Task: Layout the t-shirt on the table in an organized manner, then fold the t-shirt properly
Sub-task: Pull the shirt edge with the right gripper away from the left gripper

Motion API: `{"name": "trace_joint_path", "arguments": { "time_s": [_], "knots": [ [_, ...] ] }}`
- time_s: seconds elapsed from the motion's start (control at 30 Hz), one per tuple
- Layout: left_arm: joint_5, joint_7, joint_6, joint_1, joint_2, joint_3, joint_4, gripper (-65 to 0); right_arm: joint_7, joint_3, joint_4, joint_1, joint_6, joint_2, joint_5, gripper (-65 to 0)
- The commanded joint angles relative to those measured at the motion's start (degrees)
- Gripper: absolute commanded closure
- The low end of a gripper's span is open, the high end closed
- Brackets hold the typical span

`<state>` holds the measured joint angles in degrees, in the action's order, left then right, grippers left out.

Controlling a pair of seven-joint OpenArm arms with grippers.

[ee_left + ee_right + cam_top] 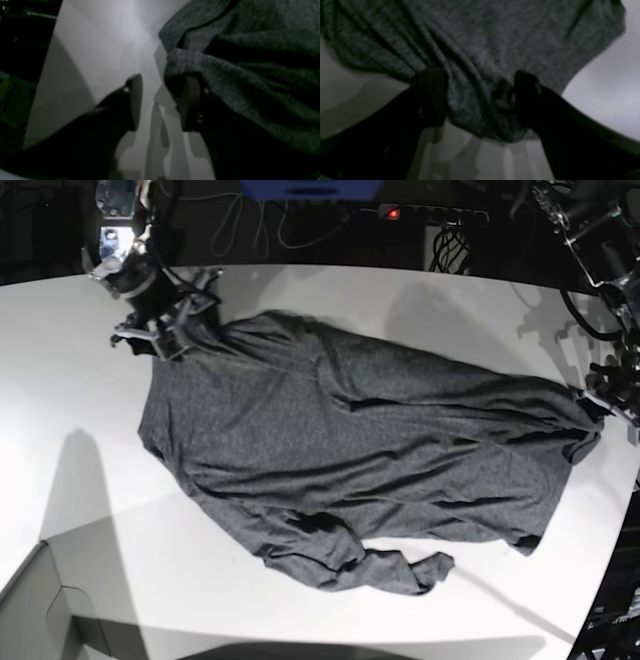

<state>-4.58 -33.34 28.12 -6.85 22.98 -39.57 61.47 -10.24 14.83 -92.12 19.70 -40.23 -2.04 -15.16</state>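
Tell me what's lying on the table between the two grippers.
In the base view, only the t-shirt spans from the right gripper to the left gripper on the table.

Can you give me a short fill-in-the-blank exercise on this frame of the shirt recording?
1. The t-shirt is stretched out between the ___ grippers.
2. The right gripper has its jaws apart with ___ bunched between them.
3. The left gripper has one finger against the shirt's edge and the other over the bare ___.

Missing words: two; cloth; table
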Motion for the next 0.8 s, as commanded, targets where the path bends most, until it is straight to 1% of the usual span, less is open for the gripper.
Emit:
{"name": "trace_joint_path", "arguments": {
  "time_s": [0.0, 0.1, 0.2, 0.3, 0.57, 0.77],
  "knots": [
    [-0.56, 1.21, -0.21, -0.75, 1.5, -0.21, 0.73, -24.2, -1.06, 1.3, 0.91, -0.93, 0.23, -0.46, -1.5, -41.7],
    [-0.56, 1.21, -0.21, -0.66, 1.5, -0.21, 0.73, -24.2, -1.06, 3.76, 5.21, -3.66, 0.23, -0.46, -1.5, -41.7],
    [-0.48, 1.21, -0.21, -0.66, 1.85, -0.47, 0.73, -24.2, -1.06, 5.17, 7.32, -4.63, 0.23, -0.55, -1.5, -41.7],
    [-0.48, 0.86, -0.21, -0.58, 2.73, -0.56, 0.73, -24.2, -0.18, 5.17, 8.03, -5.59, 0.23, -1.43, -1.5, -41.7],
    [-0.56, 1.12, -0.12, 1.18, 3.61, -0.3, 0.73, -24.2, 0.09, 5.26, 8.03, -5.77, 0.23, -1.69, -1.5, -41.7],
    [-0.65, 1.21, -0.12, 0.92, 2.64, -0.21, 0.73, -24.2, 0.09, 5.26, 9.0, -6.65, 0.23, -1.69, -1.5, -41.7]
  ]
}}
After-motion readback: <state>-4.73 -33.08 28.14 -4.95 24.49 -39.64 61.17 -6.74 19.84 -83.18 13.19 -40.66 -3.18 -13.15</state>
